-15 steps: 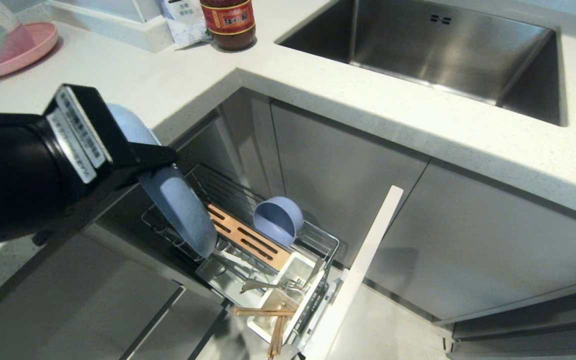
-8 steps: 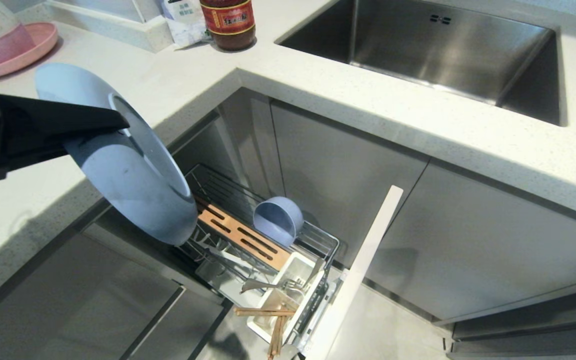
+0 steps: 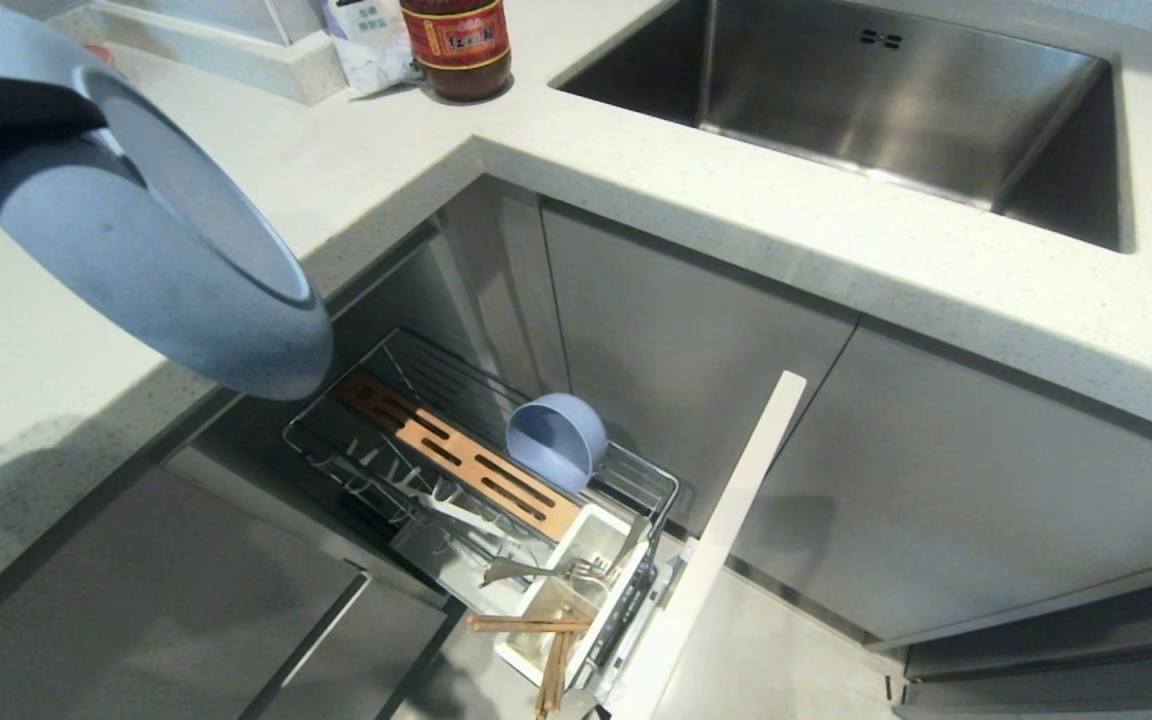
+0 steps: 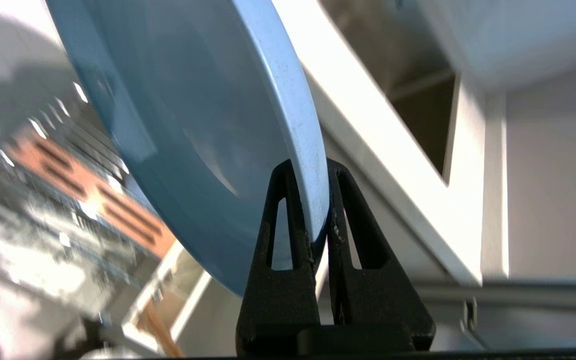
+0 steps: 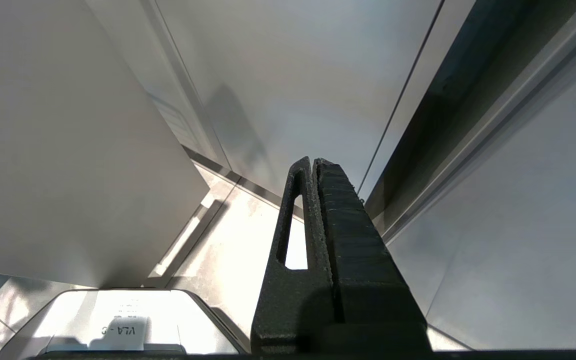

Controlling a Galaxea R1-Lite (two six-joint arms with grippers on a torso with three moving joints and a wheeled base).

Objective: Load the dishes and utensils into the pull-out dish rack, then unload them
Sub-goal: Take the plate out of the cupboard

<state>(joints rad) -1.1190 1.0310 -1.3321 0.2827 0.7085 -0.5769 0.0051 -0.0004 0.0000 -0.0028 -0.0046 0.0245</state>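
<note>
So the light-blue plate [image 3: 136, 240] is out of the pull-out dish rack [image 3: 481, 470] now. A second ago it was still down among the upright prongs at the back of the rack, half a second ago it was partway up, and now it hangs clear above the rack's rear end, over the edge of the white table [image 3: 356, 170], up in the left part of the head view. The wooden strip [image 3: 456, 455] that it was covering is fully visible again. My read: loading is done and this is the unload phase, with the plate as the first thing coming out.

Grip-wise, the left pincer [image 4: 312, 200] is pinching the plate's rim, one finger on each face, and the plate sticks out away from the wrist, tilted on edge rather than flat. In the head view the pincer itself is mostly cut off by the left edge.

The rest hasn't budged: the small blue bowl [image 3: 556, 440] sits on its side by the wooden strip, and the fork [image 3: 541, 572] and chopsticks [image 3: 536, 640] are in the white utensil box [image 3: 586, 590] at the front, by the pale cabinet front [image 3: 716, 540].

The right pincer [image 5: 314, 165] is pressed together, holding nothing, parked low by the cabinet doors.

Next is probably setting the plate flat on the table.
</note>
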